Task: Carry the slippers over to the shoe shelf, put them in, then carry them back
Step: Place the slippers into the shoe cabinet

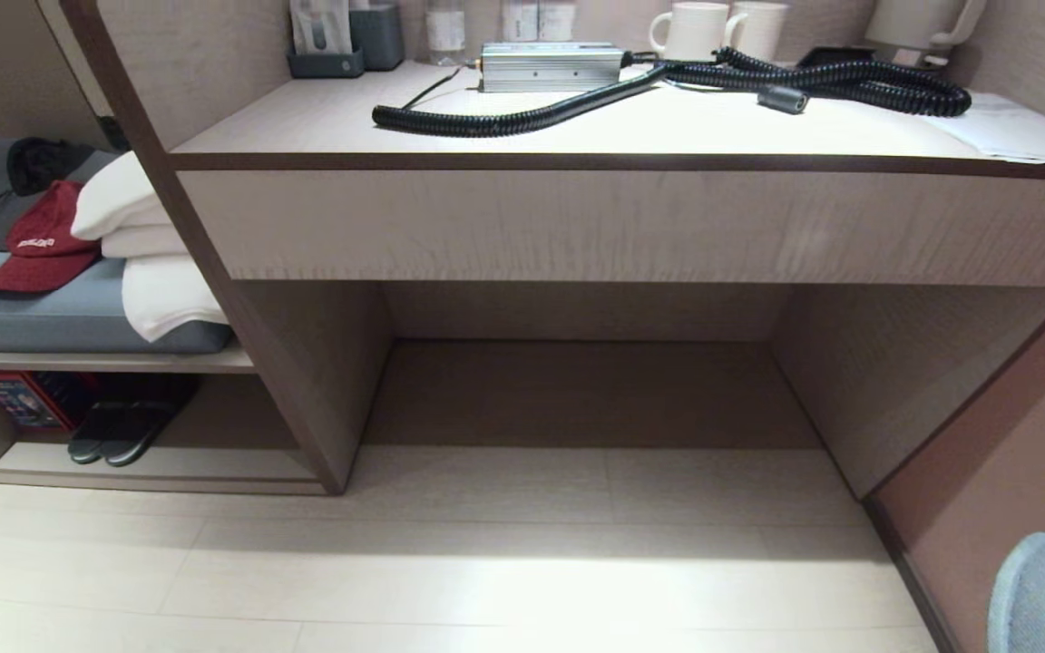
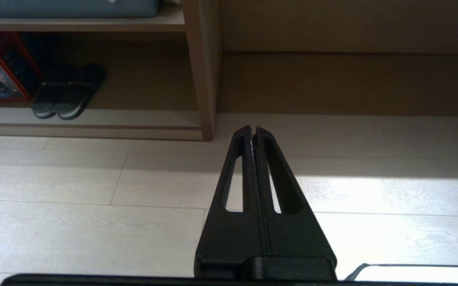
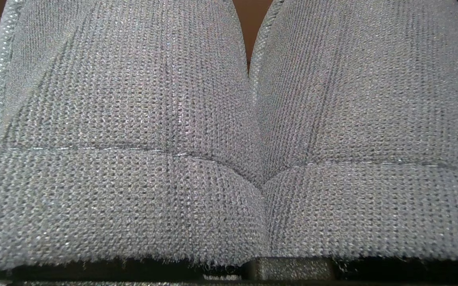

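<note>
Slippers (image 3: 229, 131): the grey-blue pair fills the right wrist view, both toes side by side and pressed against the right gripper, whose fingers are hidden under the knit. The jaws are drawn nearly together, and since the fabric sits right over them I judge that they pinch the pair. In the head view only a rounded grey-blue edge (image 1: 1044, 594) shows, low at the far right.

Going left to right from there: far off to the left of the held pair is the shelf (image 1: 137, 462), with a black pair (image 1: 119, 431) already lying in its low cubby beside a red box (image 1: 19, 399). Above that, a cushion carries a red cap (image 1: 42, 240) and folded white cloth (image 1: 146, 254). Nearer the held pair stands the desk (image 1: 631, 218), its open knee space straight ahead, with a coiled black hose (image 1: 668, 91) on top.

The left gripper (image 2: 254, 133) hangs over bare floor with its fingers pressed together on nothing; the cubby lies ahead of it and to one side.

The step looks like the carry toward the shelf, with the placing not yet done. The next move calls for shifting leftward so the cubby faces the loaded gripper, then reaching in low beside the black pair without knocking it or the upright panel.
</note>
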Motion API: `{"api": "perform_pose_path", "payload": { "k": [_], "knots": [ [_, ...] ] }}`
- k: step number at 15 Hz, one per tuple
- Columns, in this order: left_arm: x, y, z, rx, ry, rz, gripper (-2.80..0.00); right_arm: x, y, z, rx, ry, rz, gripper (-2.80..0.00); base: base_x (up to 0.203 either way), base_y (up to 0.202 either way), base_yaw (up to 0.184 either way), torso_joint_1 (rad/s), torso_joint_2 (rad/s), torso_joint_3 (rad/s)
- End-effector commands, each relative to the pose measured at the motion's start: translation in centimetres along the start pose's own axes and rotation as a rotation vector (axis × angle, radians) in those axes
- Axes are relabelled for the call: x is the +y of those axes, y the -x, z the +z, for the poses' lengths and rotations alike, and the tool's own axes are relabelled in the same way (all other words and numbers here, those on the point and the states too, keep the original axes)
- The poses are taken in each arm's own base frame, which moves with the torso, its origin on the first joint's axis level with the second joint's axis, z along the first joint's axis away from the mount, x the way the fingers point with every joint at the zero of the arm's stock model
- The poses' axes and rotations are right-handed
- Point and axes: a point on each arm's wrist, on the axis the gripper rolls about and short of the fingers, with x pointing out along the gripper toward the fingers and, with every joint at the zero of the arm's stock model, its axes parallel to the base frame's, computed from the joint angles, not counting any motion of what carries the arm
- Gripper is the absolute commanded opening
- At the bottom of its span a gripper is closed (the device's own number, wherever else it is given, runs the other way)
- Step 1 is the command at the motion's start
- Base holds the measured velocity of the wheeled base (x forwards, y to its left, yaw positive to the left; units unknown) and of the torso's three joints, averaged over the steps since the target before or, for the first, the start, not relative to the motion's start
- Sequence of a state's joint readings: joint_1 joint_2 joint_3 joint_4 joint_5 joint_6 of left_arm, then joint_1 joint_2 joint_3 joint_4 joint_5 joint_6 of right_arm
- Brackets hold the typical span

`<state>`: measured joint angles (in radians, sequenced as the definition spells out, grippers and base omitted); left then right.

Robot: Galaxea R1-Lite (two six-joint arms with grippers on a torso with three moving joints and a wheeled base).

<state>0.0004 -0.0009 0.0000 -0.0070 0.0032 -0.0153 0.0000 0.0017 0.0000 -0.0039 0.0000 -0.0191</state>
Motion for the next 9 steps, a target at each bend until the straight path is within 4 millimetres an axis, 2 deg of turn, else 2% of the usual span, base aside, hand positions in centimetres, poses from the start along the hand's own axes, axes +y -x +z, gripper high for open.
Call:
{"api": "perform_pose_path", "payload": {
  "k": [1,9],
  "knots": [
    [0.00,-0.01,0.01,0.000,0.000,-0.001,-2.80,0.00,-0.02,-0.03,0.002,0.001,0.000,-2.80,0.000,0.000,0.000,0.002,0.00,0.199],
    [0.00,-0.01,0.01,0.000,0.000,0.001,-2.80,0.00,-0.02,-0.03,0.002,0.001,0.000,-2.80,0.000,0.000,0.000,0.002,0.00,0.202]
  ]
}}
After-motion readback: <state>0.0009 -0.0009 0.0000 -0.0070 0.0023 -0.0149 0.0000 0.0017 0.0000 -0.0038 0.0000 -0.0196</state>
